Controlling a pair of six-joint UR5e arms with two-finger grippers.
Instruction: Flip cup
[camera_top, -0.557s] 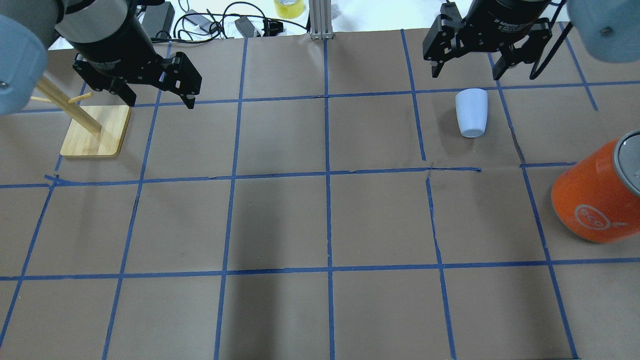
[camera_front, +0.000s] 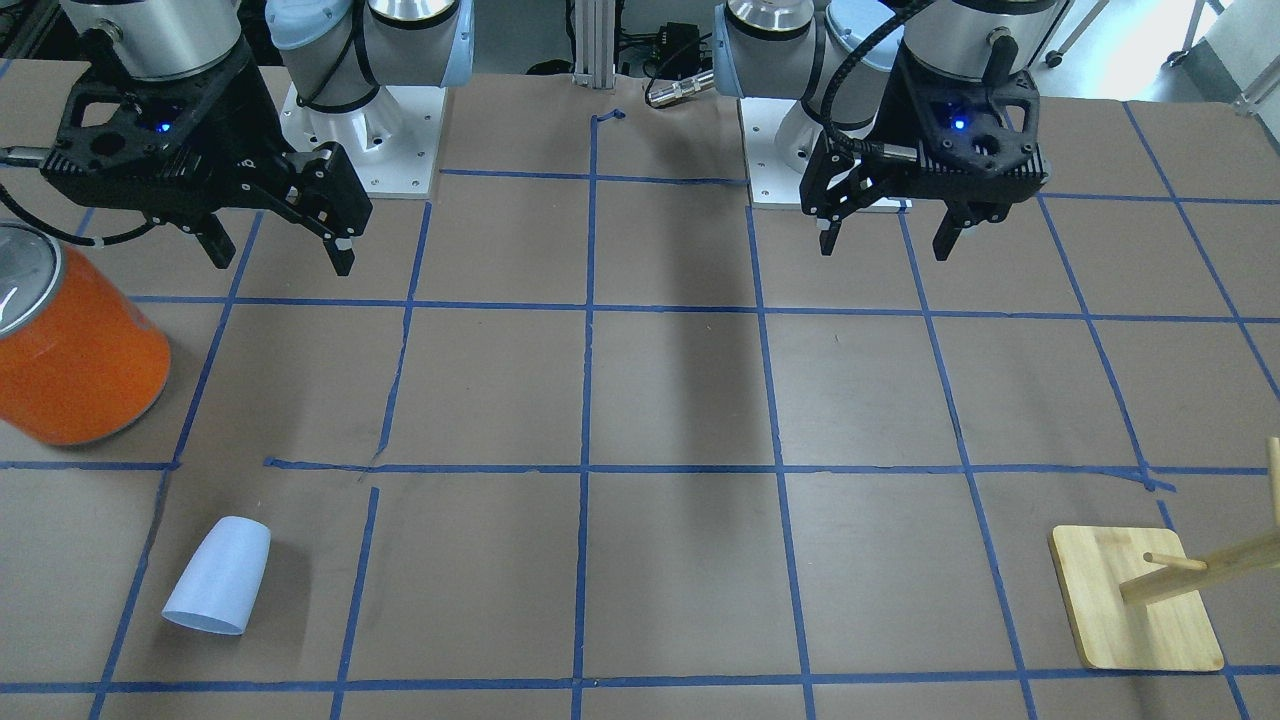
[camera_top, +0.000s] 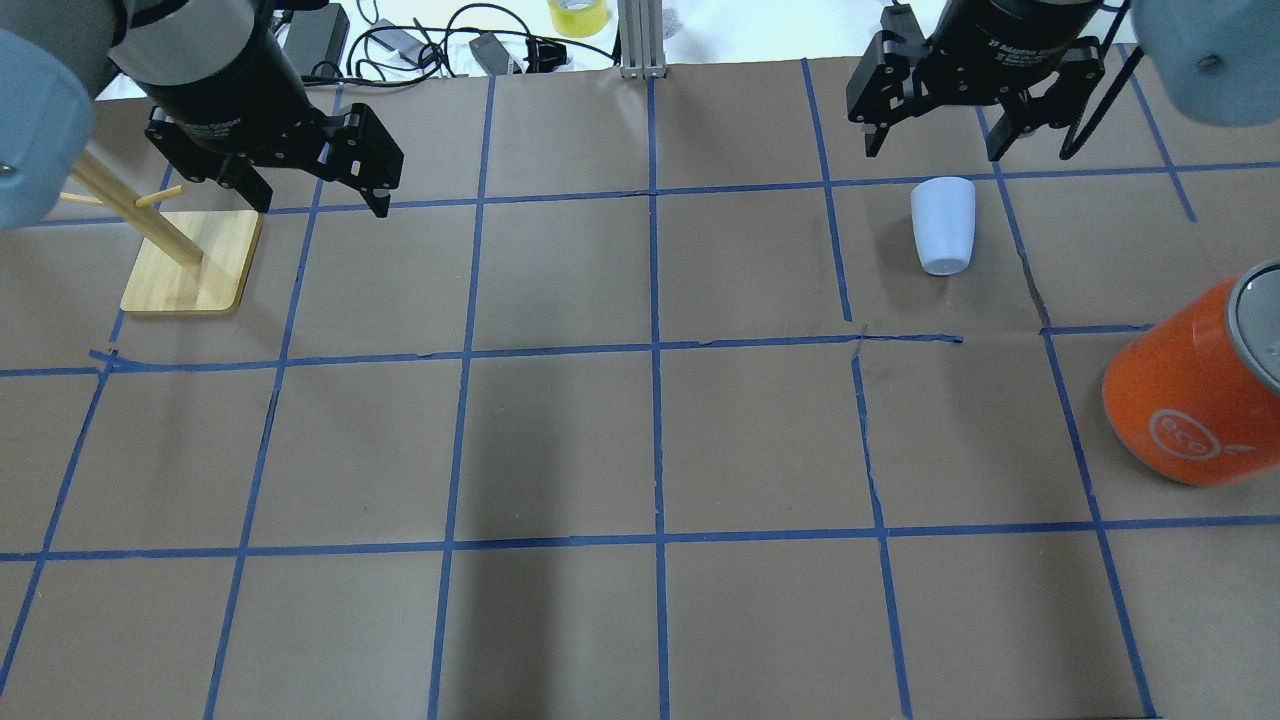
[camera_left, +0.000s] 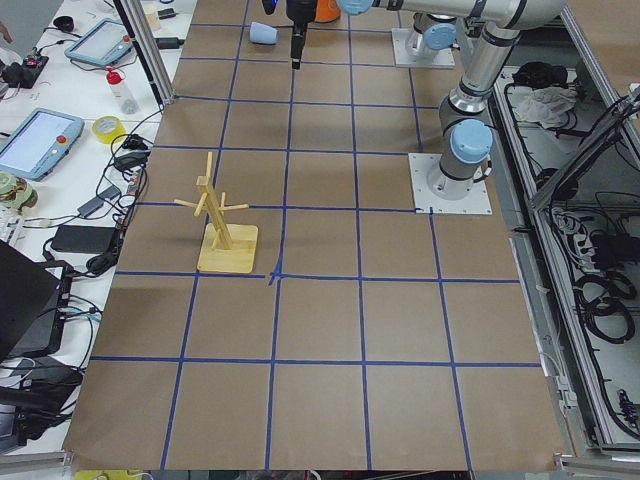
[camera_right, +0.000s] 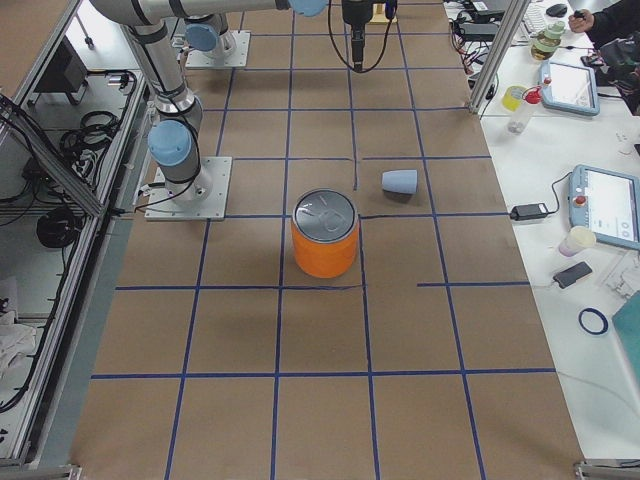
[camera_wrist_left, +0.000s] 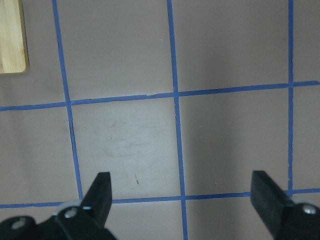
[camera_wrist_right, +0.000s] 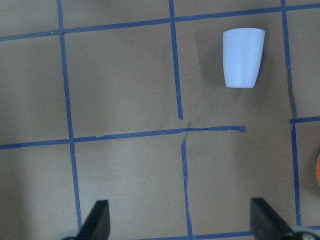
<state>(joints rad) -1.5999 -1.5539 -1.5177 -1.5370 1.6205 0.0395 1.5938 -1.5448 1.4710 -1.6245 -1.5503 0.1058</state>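
The pale blue-white cup (camera_top: 943, 226) lies on its side on the brown paper at the far right, its wider rim pointing away from the robot. It also shows in the front-facing view (camera_front: 218, 575), the right wrist view (camera_wrist_right: 243, 57) and the exterior right view (camera_right: 399, 181). My right gripper (camera_top: 932, 150) is open and empty, raised above the table, apart from the cup; it also shows in the front-facing view (camera_front: 280, 262). My left gripper (camera_top: 322, 205) is open and empty at the far left, also seen in the front-facing view (camera_front: 884, 250).
A large orange can (camera_top: 1195, 390) with a silver lid stands at the right edge, nearer the robot than the cup. A wooden peg rack on a square base (camera_top: 195, 262) stands at the far left beside the left gripper. Blue tape lines grid the table.
The right gripper has not moved. The cup, the can and the left gripper have not moved.
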